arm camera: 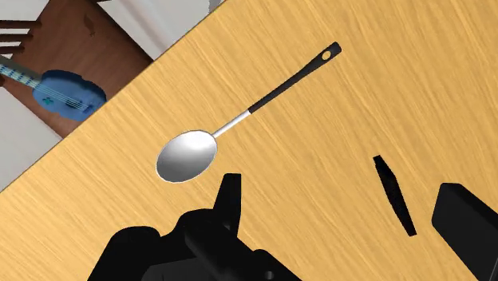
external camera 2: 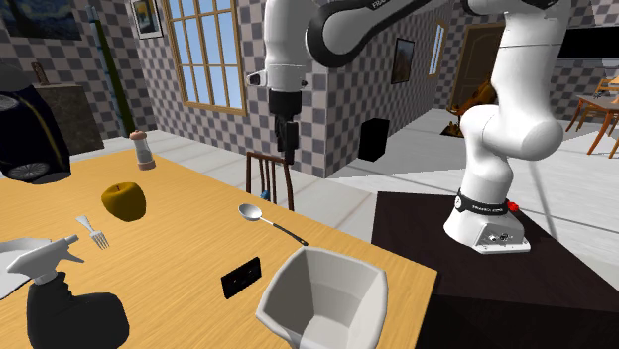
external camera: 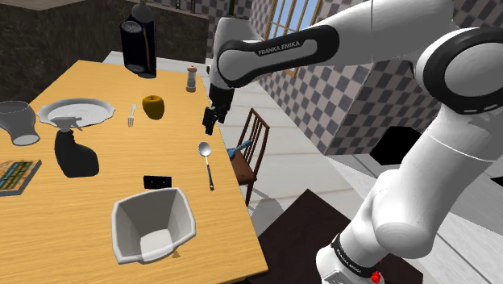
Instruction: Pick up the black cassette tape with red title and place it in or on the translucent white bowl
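The black cassette tape (external camera: 158, 182) (external camera 2: 241, 277) stands on its long edge on the wooden table, just beyond the white angular bowl (external camera: 153, 224) (external camera 2: 322, 297). I cannot make out its red title. My gripper (external camera: 210, 119) (external camera 2: 288, 139) (arm camera: 339, 190) hangs well above the table near its edge on the shoulder view's right. It is over the head of a spoon (external camera: 206, 161) (external camera 2: 268, 221) (arm camera: 239, 124) and well away from the cassette. In the wrist view the fingers (arm camera: 227, 199) stand apart with nothing between them.
On the table stand a yellow-brown apple (external camera: 153, 106), a fork (external camera: 132, 115), a black spray bottle (external camera: 74, 149), a plate (external camera: 75, 111), a shaker (external camera: 191, 78), a coffee machine (external camera: 139, 44) and a grey jug (external camera: 18, 121). A chair (external camera: 251, 149) with a blue toy guitar (arm camera: 68, 92) stands beside the table edge.
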`<state>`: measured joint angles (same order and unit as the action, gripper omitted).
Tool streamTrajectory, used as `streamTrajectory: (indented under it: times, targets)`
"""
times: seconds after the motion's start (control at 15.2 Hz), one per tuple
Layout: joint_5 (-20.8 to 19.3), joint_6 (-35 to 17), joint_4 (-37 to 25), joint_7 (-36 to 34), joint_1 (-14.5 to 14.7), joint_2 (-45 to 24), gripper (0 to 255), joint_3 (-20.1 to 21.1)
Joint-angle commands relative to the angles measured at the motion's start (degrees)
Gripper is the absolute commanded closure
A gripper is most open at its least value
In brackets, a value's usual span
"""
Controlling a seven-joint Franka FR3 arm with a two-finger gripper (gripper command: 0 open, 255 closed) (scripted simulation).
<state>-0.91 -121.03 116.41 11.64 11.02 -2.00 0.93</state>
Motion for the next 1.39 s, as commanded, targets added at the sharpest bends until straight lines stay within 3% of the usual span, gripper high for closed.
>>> streamTrajectory:
  times: [0.0,0.66,1.32]
  targets:
    - [-0.1,-1.1,-2.6,0.7,0.9,-4.0,0,0.9]
    - [-2.0,-3.7,-17.4,5.5,4.3,-23.1,0,4.0]
    - [-5.2,-1.5,-37.7,10.1,9.2,-43.1,0,6.4]
